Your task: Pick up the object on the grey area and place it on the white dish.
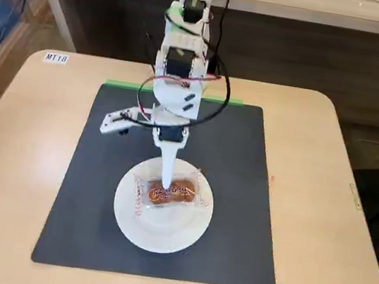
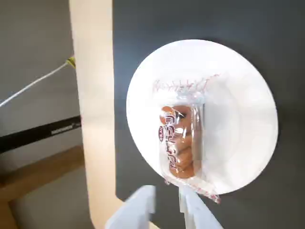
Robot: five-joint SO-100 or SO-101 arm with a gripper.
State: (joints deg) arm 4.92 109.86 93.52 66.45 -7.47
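Basically the object [image 2: 180, 143] lies flat on the white dish [image 2: 238, 86], light, soft, crinkly-slick wrapper, best pinched across its narrow middle; gripper [image 2: 167, 198] above its end, fingers slightly apart, empty.

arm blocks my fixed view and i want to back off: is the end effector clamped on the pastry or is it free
observer: Free. In the wrist view the end effector has its fingers slightly apart with nothing between them, and the pastry lies flat beyond the tips.
operator: is it fully on the dish
observer: The pastry is. One wrapper corner pokes just past the rim of the white dish, over the grey mat.
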